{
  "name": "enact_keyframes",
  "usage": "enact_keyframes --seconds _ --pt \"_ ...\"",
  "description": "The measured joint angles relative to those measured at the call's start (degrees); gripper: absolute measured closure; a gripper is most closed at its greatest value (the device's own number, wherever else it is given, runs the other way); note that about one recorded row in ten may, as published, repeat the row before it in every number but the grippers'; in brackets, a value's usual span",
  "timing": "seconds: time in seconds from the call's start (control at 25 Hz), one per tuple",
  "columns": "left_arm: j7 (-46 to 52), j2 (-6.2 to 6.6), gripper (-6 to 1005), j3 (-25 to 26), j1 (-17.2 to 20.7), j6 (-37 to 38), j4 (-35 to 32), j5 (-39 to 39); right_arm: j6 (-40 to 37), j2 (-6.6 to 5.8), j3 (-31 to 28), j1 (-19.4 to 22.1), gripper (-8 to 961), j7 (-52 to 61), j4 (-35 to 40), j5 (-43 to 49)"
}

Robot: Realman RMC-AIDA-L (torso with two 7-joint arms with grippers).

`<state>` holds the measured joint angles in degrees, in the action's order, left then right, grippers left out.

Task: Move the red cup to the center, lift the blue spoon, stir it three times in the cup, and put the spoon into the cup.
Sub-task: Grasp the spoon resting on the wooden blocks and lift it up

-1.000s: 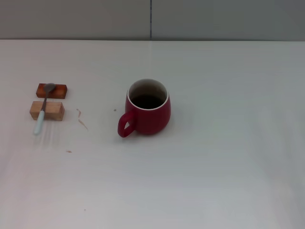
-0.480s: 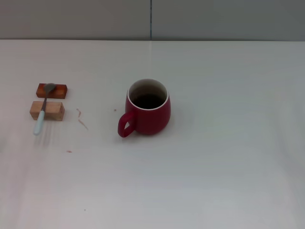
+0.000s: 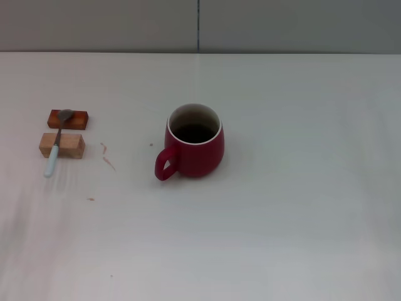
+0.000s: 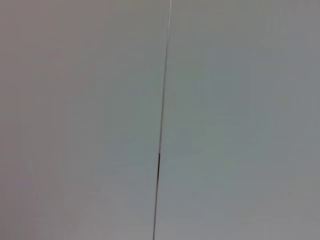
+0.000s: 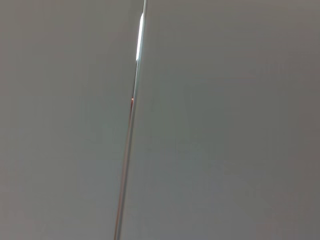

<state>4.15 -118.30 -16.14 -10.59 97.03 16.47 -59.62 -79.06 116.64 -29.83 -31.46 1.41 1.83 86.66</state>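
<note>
nearest the robot, the plain white tabletop lies bare, with a few small brownish specks at about 8 o'clock from the middle of the head view.

further out, near the middle of the view, stands the rounded dark red ceramic cup with a white rim. it is upright, dark inside, and its one loop handle points to about 7 o'clock, toward the robot and its left.

well apart from the cup, at 9 o'clock from it, is the small slim blue spoon with a pale light-blue handle and grey metal bowl. it lies across two small brown wooden blocks: its neck crosses the nearer, light tan block, and its bowl rests on the farther, reddish-brown block. the handle end slopes down to touch the table at 6 o'clock from the tan block, so the spoon runs roughly from 6 to 12 o'clock, a little tilted.

at the far edge the table meets a grey wall with one thin vertical seam at 12 o'clock from the cup.

neither the left gripper nor the right gripper shows in any view; each wrist view gives only a plain grey panel with a seam, so how their jaws stand cannot be told, and nothing shows either one holding anything.
</note>
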Motion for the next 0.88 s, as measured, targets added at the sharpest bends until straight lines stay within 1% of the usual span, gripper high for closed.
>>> enact_keyframes --seconds 0.08,0.12,0.28,0.32,0.36,0.6,0.88 --pt "-3.79 0.00 323 -0.41 0.35 0.60 4.00 -0.84 0.75 -0.23 0.04 -0.75 289 -0.21 0.24 0.24" --pt "-3.79 0.00 323 -0.41 0.35 0.60 4.00 -0.84 0.75 -0.23 0.04 -0.75 290 -0.21 0.24 0.24" --pt "-9.47 0.12 323 -1.57 0.38 0.92 10.13 -1.22 1.60 -0.38 0.12 -1.55 292 -0.52 0.78 0.37" --pt "-9.47 0.12 323 -1.57 0.38 0.92 10.13 -1.22 1.60 -0.38 0.12 -1.55 291 -0.52 0.78 0.37" --pt "-9.98 0.18 323 -2.09 0.43 0.95 11.48 -1.55 1.76 -0.41 0.12 -1.62 291 -0.53 0.82 0.38" --pt "-10.89 0.24 323 -4.09 0.61 -0.62 13.65 -1.96 2.21 -0.64 0.20 -1.82 292 -0.55 0.94 0.48" --pt "-13.26 0.20 323 -4.59 0.27 -4.63 14.35 -2.00 3.35 -0.69 0.21 -2.27 291 -0.45 0.98 0.53"
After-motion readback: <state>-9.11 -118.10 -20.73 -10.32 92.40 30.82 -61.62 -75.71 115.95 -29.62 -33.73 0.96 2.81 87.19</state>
